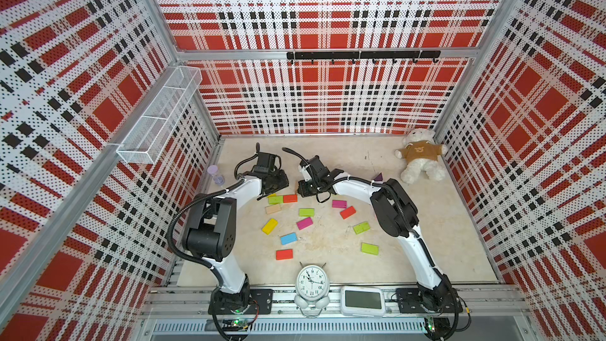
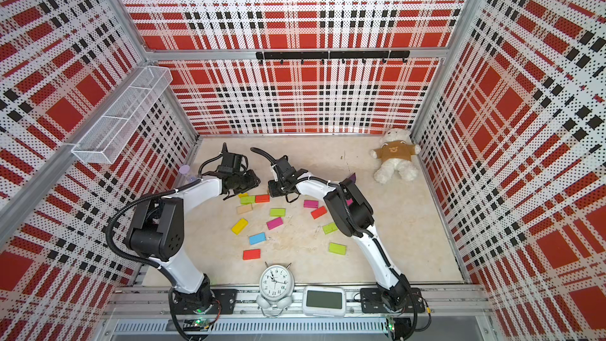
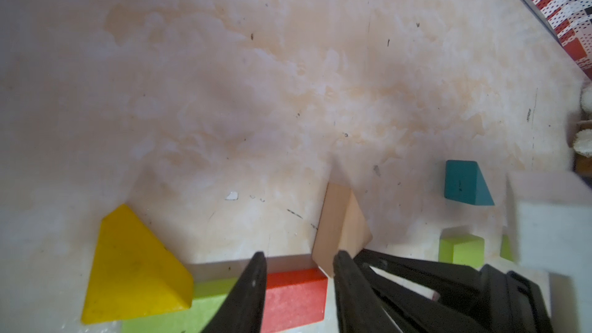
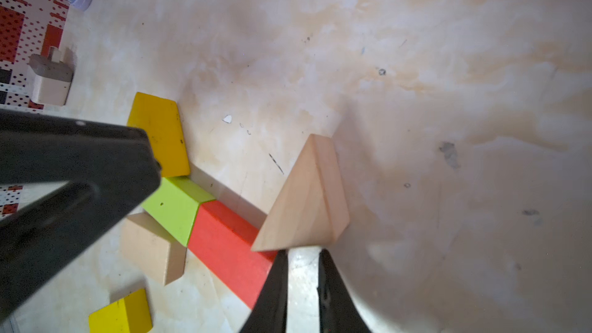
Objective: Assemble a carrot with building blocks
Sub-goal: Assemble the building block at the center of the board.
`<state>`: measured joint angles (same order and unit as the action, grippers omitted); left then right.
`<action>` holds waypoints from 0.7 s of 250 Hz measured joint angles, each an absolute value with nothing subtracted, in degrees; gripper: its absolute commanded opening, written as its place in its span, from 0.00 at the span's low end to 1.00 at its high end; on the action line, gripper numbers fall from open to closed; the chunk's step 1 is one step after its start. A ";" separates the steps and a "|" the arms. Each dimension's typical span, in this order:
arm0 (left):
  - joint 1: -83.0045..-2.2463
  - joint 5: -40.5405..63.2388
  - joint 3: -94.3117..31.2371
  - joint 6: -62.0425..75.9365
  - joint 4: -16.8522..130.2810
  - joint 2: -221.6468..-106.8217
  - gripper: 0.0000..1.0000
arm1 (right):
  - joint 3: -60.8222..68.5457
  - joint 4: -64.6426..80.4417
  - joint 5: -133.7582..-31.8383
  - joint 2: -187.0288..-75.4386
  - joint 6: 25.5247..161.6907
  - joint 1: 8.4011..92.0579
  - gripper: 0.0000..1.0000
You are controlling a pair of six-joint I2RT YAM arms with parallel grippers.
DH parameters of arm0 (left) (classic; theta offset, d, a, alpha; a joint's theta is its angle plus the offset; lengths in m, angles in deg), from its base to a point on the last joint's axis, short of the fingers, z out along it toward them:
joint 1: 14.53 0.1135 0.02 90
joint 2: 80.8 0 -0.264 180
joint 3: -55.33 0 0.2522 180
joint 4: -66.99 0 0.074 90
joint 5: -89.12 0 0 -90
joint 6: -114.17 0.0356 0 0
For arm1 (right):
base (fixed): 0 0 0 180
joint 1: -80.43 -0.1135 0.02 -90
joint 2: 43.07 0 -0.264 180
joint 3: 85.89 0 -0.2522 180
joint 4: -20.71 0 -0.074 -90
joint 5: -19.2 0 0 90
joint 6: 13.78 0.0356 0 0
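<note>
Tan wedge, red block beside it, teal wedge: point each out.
tan wedge (image 4: 301, 200), right wrist view, on its triangular face.
red block (image 4: 230, 245), right wrist view, on its broad face.
teal wedge (image 3: 461, 182), left wrist view, on its broad face.

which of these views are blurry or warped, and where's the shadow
Both top views: the wide lens bows the red plaid perforated walls outward. Left wrist view: the close white arm link is smeared out of focus. Right wrist view: the tan wooden triangular wedge is crisp; a broad soft shadow dims the beige table beside it.
</note>
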<state>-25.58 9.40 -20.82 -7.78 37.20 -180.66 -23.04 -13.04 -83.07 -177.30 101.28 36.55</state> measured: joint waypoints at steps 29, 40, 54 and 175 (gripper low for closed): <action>-26.06 9.43 -20.82 -7.78 37.38 -180.99 0.38 | -22.91 -12.91 -83.18 -177.28 101.28 36.51 0.20; -26.32 9.47 -20.82 -7.78 37.38 -181.38 0.37 | -22.19 -12.60 -83.20 -176.89 101.28 36.51 0.20; -26.69 9.56 -20.82 -7.78 37.38 -181.97 0.36 | -20.46 -12.27 -83.20 -175.73 101.28 36.60 0.20; -27.50 9.60 -24.80 -8.17 37.62 -187.02 0.35 | -21.12 -9.48 -84.58 -172.82 102.79 42.46 0.20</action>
<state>-27.50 9.60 -24.80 -8.17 37.62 -187.02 -21.12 -9.48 -84.58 -172.82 102.79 42.46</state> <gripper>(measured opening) 0.353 0.198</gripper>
